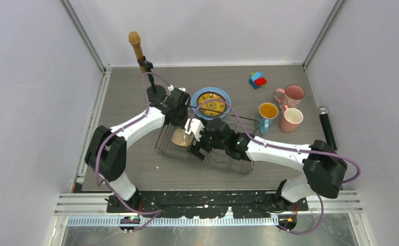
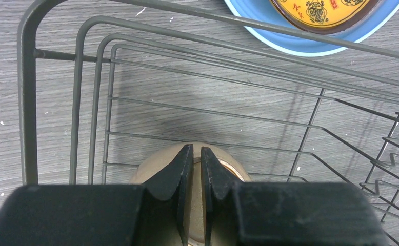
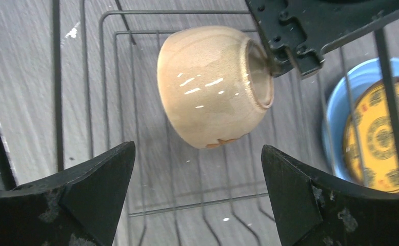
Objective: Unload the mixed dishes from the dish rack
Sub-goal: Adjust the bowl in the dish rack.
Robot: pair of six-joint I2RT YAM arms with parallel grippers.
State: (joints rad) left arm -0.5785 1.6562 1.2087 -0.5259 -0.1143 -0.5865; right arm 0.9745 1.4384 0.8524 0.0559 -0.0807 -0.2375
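Observation:
The beige bowl lies tilted on its side at the left end of the dark wire dish rack. My left gripper is shut on its rim; the left wrist view shows both fingers pinching the bowl's wall at the gripper. My right gripper is open and empty just right of the bowl. In the right wrist view the bowl sits ahead of the wide-open gripper. The yellow patterned plate rests on the light-blue plate on the table behind the rack.
A blue mug, a speckled pink mug and a plain pink mug stand on the table to the right. A red-blue toy block is at the back. A microphone stand is back left, and a black microphone lies far right.

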